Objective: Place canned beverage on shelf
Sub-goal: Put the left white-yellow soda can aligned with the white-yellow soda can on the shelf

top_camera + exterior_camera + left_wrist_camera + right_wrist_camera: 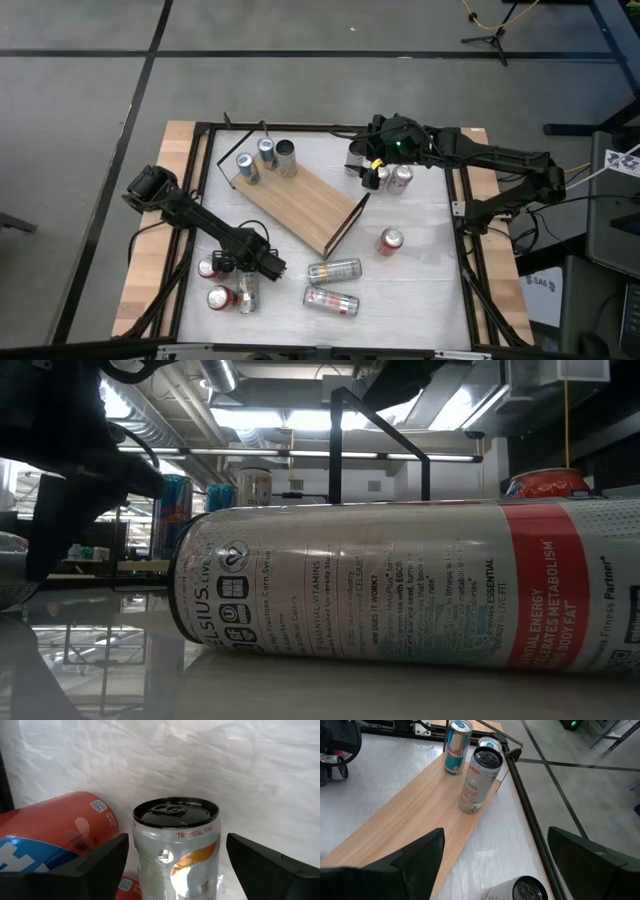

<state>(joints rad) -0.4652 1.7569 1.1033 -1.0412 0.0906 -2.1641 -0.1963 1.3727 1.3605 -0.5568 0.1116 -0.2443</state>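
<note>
Left gripper (172, 865) is straddling a silver can (176, 851) lying on its side w/ jaws spread, not gripping, well off the shelf (300, 205). Can's rigid, slick; probably grab mid-body. Right gripper (372, 160) is waiting spread beside shelf.

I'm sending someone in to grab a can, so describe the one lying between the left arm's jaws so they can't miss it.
Start at the wooden shelf lying at a slant mid-table, then go to the cluster of cans near the table's front left corner, where the left gripper sits with jaws open. The can between them lies on its side, silver with a black top and "TROPICAL VIBE" lettering, while its neighbours are red.
</note>
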